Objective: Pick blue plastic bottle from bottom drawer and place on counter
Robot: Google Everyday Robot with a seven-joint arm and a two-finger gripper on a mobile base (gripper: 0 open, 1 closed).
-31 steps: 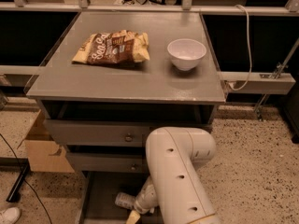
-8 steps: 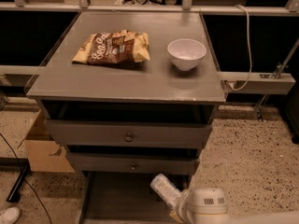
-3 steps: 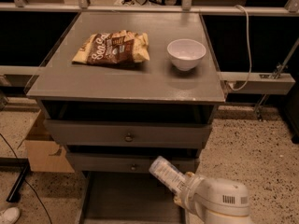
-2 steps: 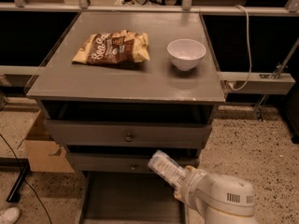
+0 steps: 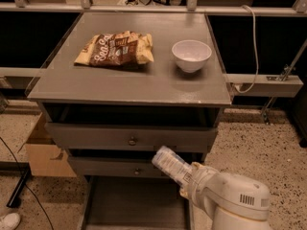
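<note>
The blue plastic bottle [image 5: 171,165], clear-pale with a whitish label, is held tilted in my gripper [image 5: 188,182] in front of the middle drawer, its free end pointing up and left. My white arm [image 5: 235,200] fills the lower right. The bottom drawer [image 5: 136,202] is pulled out below the bottle, a shallow grey tray. The grey counter [image 5: 134,85] is above, well higher than the bottle.
A brown chip bag [image 5: 116,49] lies on the counter's left half and a white bowl [image 5: 191,54] on its right. Two knobbed drawers [image 5: 132,139] sit slightly open. A cardboard box [image 5: 45,152] stands on the floor at left.
The bottle has been lifted out of the bottom drawer and has risen steadily with my arm, now in front of the middle drawer.
</note>
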